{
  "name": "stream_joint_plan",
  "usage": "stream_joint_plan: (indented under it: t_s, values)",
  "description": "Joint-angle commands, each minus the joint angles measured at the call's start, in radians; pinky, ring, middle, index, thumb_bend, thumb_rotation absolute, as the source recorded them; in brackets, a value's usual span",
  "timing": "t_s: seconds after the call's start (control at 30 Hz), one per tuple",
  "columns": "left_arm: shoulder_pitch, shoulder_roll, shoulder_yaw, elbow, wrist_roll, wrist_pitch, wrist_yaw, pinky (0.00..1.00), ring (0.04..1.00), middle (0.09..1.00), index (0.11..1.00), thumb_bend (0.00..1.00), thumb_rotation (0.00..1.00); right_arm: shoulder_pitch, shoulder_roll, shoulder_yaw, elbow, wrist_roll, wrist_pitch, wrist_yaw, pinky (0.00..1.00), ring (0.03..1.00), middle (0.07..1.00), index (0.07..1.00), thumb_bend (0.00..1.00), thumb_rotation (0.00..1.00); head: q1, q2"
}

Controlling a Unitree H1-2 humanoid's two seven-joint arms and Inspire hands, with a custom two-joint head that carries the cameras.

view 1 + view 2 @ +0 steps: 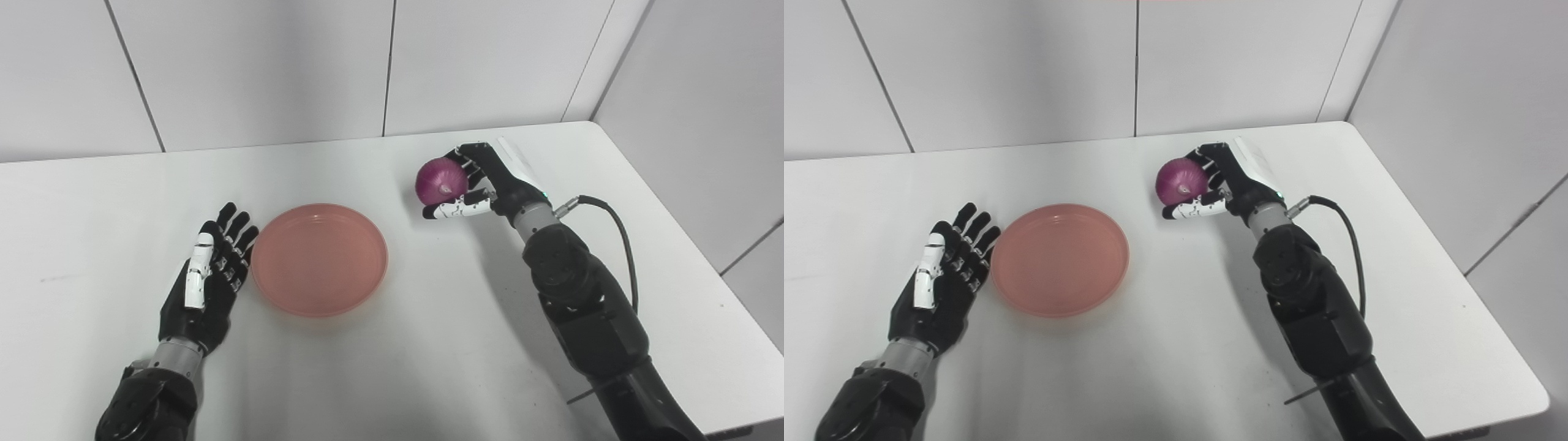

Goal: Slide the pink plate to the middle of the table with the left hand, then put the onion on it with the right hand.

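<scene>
A white table (392, 367) is set against pale wall panels. The onion (441, 180) is held in the curled fingers of the right hand (484, 180), to the right of and beyond the empty pink plate (319, 260). The left hand (211, 272), fingers spread, is laid just beside the plate's left rim.

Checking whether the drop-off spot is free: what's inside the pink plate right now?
Nothing: the pink plate shows only its bare inner surface. The onion is off to its right, held in the right hand. The table under the plate is hidden.
</scene>
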Motion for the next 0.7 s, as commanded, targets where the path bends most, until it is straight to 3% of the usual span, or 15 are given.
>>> stream_joint_plan:
  t_s: [0.0,0.47,0.67]
  values:
    - [0.011,-0.017,-0.008,-0.01,0.015,0.011,0.018,0.96,0.967,0.981,0.975,0.48,1.0,-0.055,0.013,0.011,-0.007,0.003,-0.041,-0.004,0.46,0.506,0.563,0.553,0.78,0.17,0.018,-0.002]
    - [0.025,-0.054,-0.035,-0.036,0.049,0.01,0.057,0.95,0.97,0.987,0.978,0.46,1.0,-0.114,0.109,0.101,0.043,0.009,-0.088,-0.009,0.45,0.498,0.55,0.54,0.81,0.17,0.102,-0.008]
    - [0.024,-0.072,-0.039,-0.037,0.067,0.009,0.071,0.95,0.965,0.981,0.972,0.46,1.0,-0.118,0.12,0.132,0.054,0.002,-0.101,-0.007,0.44,0.489,0.548,0.541,0.81,0.18,0.143,-0.009]
